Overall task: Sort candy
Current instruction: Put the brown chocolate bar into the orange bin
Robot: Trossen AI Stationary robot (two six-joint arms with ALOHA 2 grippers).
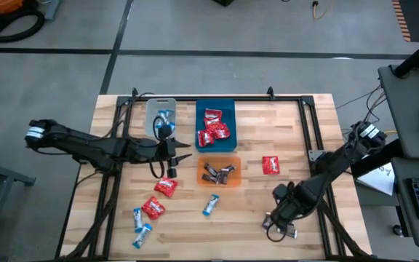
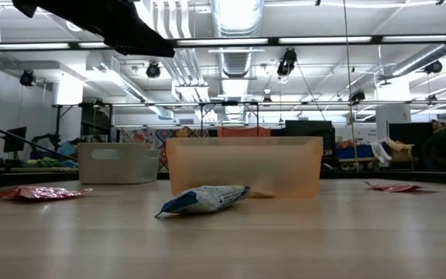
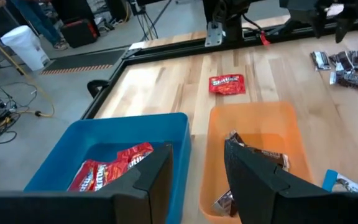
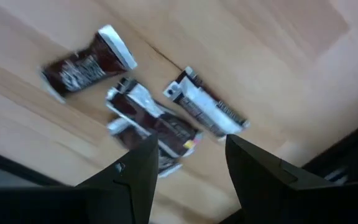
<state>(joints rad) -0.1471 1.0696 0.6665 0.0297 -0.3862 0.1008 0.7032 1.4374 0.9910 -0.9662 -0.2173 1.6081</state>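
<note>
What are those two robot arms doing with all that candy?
They are sorting candy by kind into bins. The blue bin holds red candies, the orange bin dark brown ones, and the clear bin blue-and-white ones. The right gripper hangs open over a few dark brown candies on the table. The left gripper is open and empty beside the blue and orange bins. More red and blue-and-white candies lie loose on the table.
</note>
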